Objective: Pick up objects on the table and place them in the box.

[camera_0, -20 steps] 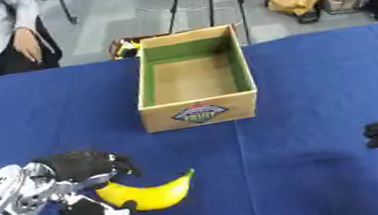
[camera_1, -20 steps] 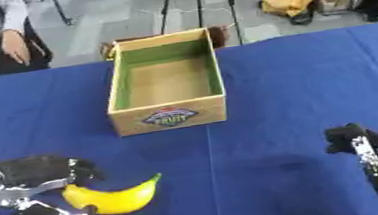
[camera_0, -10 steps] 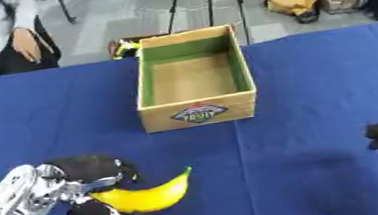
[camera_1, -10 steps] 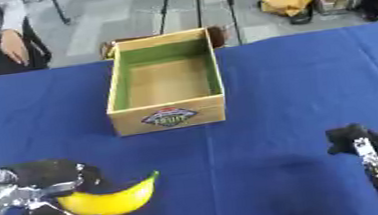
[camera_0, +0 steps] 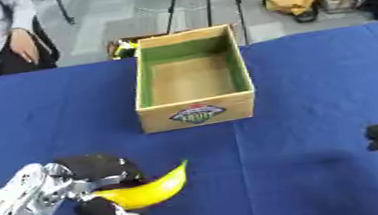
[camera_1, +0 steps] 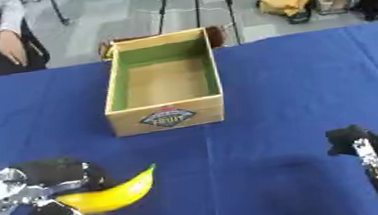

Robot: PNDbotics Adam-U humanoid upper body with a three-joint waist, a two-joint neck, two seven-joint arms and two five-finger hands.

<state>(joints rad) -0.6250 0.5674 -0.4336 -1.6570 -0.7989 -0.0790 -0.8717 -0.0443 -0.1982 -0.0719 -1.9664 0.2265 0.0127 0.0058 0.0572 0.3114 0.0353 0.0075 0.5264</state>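
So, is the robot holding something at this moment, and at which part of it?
Yes. The left hand holds the banana at its near left end, fingers above and thumb below. The right hand holds nothing.

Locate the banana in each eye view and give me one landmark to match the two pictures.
Left eye view: the banana lies at lower left, held in the left hand, with its tip pointing up and right.
Right eye view: the banana is again at lower left, nearer the left edge.
Shared landmark: the open box with the label on its front wall, up-table from the banana in both.
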